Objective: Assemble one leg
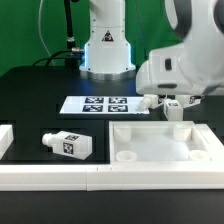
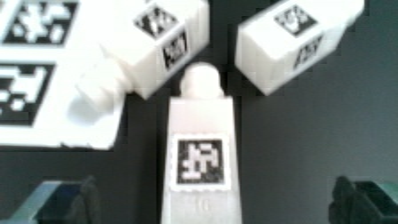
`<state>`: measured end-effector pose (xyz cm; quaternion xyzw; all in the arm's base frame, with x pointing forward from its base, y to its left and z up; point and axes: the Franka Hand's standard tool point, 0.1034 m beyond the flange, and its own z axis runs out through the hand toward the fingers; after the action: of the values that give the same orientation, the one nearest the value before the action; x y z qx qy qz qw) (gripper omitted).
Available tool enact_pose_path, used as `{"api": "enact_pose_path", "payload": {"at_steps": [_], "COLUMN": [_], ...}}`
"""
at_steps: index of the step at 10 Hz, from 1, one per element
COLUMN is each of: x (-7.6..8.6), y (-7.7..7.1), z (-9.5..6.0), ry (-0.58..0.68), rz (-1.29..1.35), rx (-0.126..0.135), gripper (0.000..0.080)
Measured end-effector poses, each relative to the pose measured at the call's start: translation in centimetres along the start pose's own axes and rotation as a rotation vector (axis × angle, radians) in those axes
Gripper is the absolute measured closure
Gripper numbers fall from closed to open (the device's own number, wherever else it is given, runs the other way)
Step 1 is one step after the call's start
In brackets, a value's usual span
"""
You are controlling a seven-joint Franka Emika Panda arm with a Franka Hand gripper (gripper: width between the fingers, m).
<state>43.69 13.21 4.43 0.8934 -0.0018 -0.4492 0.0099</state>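
**Gripper poised over a leg, grasp not yet made**

The gripper (image 2: 214, 203) hangs low at the exterior view's right, just behind the panel (image 1: 160, 141) and near the end of the marker board (image 1: 100, 103). In the wrist view its jaws stand wide apart. One dark finger (image 2: 63, 200) sits on each side of a leg (image 2: 199, 130), and neither touches it. That leg lies flat on the black table (image 1: 40, 90), tag face up, with its rounded tip pointing at two more legs (image 2: 160, 45) that lie close beyond it. A fourth leg (image 1: 68, 145) lies on its side, well apart, towards the exterior view's left.

I judge this to be the pick-up step: a leg has been chosen and lined up, but nothing is held. The panel's corner sockets look empty.

The next move calls for a short descent, then closing squarely on the leg's long sides. The neighbours crowd its tip, so the fingers should close on the body further back to avoid nudging them. After that comes a lift, a turn to upright, and a carry to a socket.
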Motion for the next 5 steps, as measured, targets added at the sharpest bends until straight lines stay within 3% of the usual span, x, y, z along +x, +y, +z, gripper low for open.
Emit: {"api": "enact_pose_path", "payload": {"at_steps": [1, 5], "x": [1.13, 1.20], "y": [0.14, 0.17], "z": [-0.25, -0.19], "ry": [0.009, 0.011], "rz": [-0.003, -0.002], "rx": [0.006, 0.008], "gripper": [0.0150, 0.0150]}}
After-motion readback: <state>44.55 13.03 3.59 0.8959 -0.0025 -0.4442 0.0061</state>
